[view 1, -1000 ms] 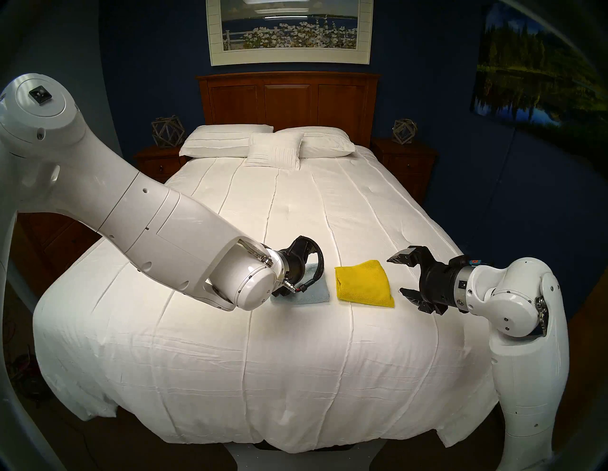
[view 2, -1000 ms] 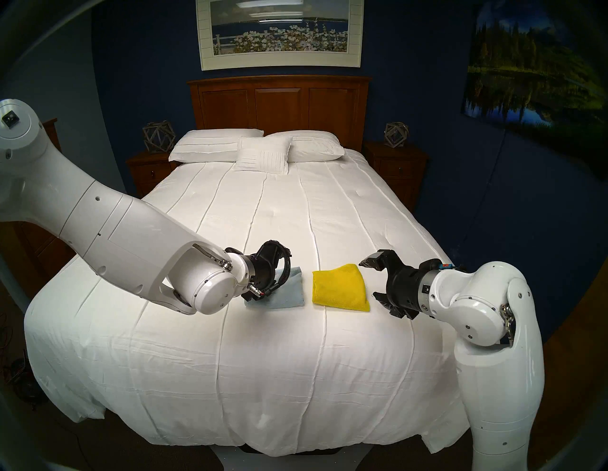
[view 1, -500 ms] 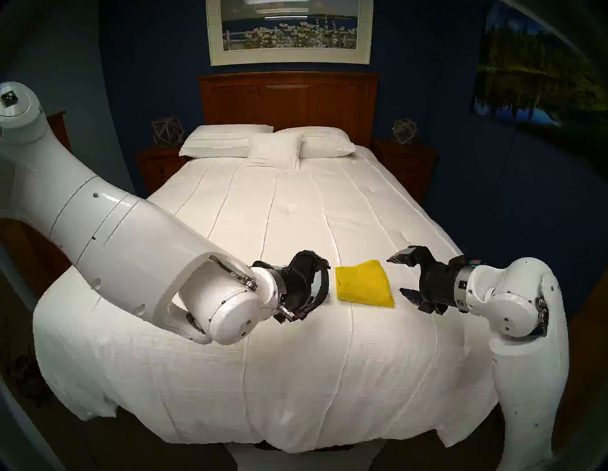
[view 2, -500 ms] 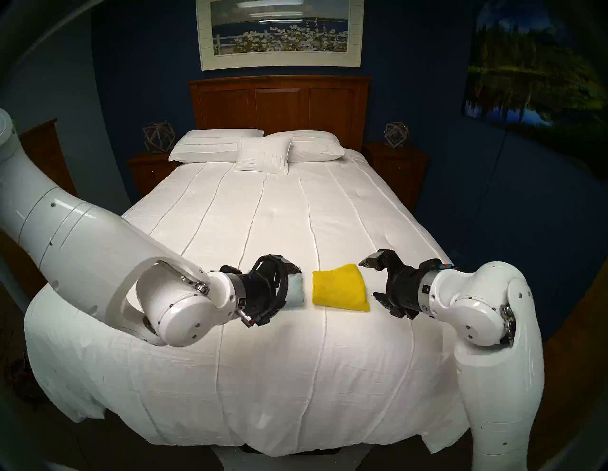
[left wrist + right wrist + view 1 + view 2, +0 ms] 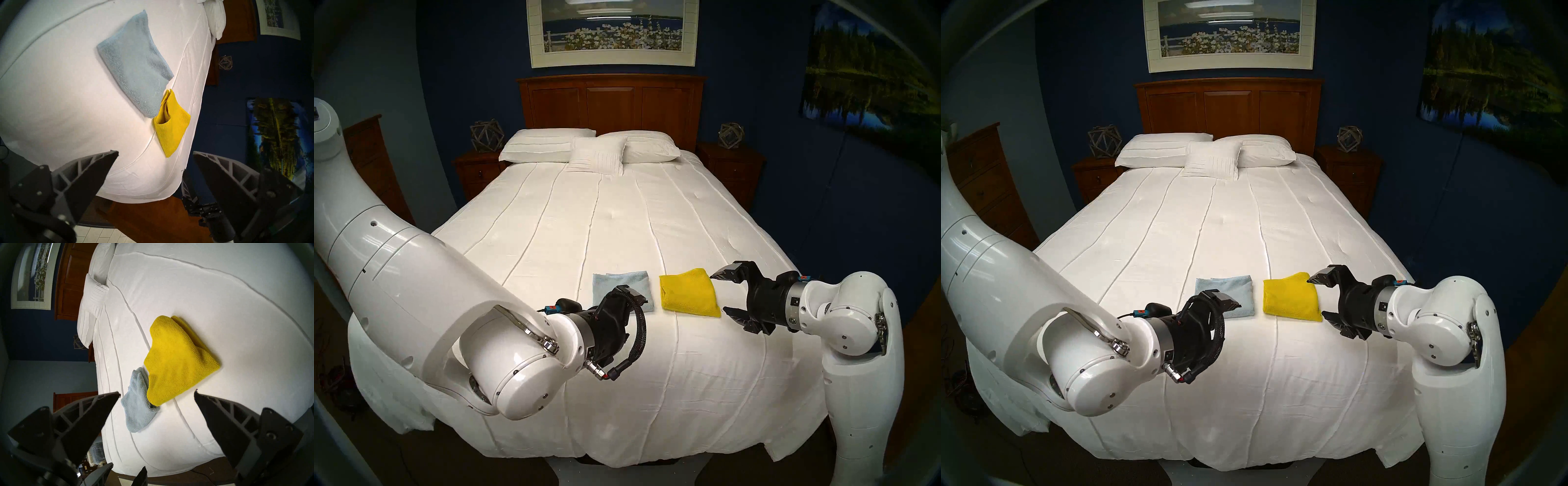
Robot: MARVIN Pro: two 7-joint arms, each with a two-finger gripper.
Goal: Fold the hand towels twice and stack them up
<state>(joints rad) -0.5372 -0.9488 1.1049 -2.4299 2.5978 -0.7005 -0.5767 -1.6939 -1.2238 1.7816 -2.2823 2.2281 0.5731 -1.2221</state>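
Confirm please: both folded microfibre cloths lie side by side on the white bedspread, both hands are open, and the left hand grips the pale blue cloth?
Not quite. The left hand grips nothing; the left wrist view shows it open, apart from the pale blue microfibre cloth. The rest holds.

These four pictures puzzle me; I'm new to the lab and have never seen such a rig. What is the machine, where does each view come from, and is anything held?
It is a white robot with two arms, each ending in a black two-fingered gripper. The two wide pictures come from cameras on its head; the other two from cameras on its wrists, so they look tilted. On the white quilted bedspread lie two folded cloths side by side, not stacked: a pale blue microfibre towel and a bright yellow microfibre towel. The left gripper is open, off the blue towel, and holds nothing. The right gripper is open and empty beside the yellow towel.
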